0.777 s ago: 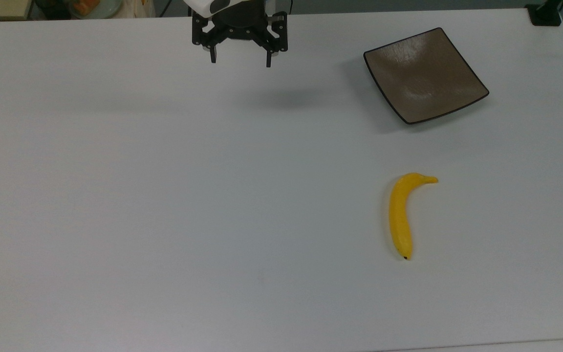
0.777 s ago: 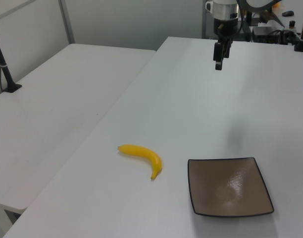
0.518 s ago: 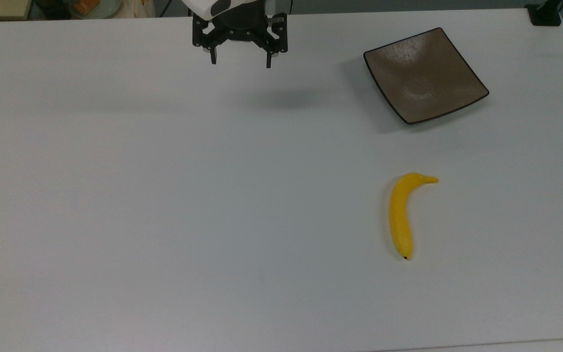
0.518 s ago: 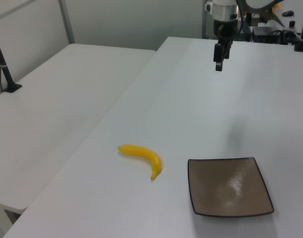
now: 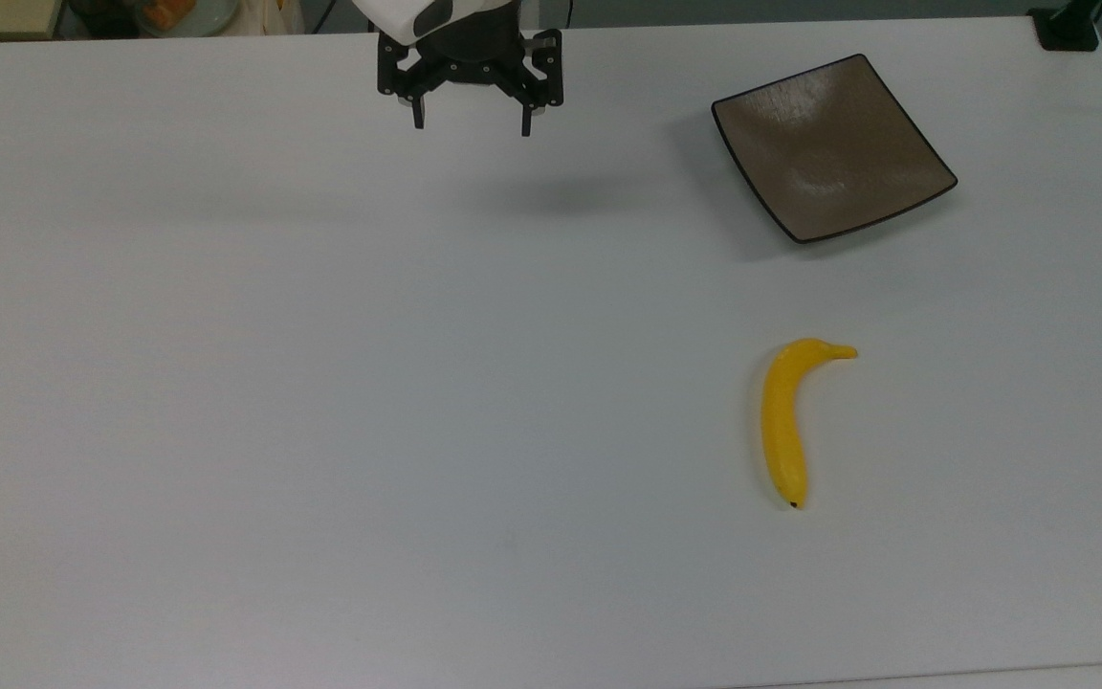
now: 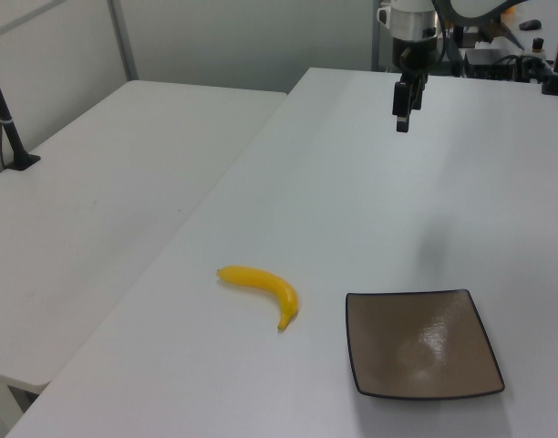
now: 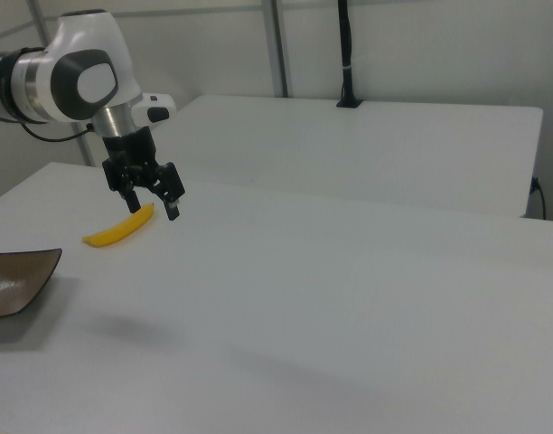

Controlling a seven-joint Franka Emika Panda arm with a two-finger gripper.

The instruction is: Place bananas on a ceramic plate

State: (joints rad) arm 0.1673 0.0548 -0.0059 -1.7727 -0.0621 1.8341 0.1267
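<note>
We see the banana point(image 5: 784, 422) lying flat on the white table point(image 5: 321, 383). It is not on the plate point(image 5: 831, 148). In the top view the plate sits near the top right, and the banana is below it, a little way apart. In the left view the banana point(image 6: 263, 286) is just to the left of the plate point(image 6: 421, 345). The claw point(image 5: 471, 122) hangs in the air over the far side of the table, well apart from both. Its two fingers are spread wide and hold nothing. In the right view the claw point(image 7: 152, 208) points down above the table.
</note>
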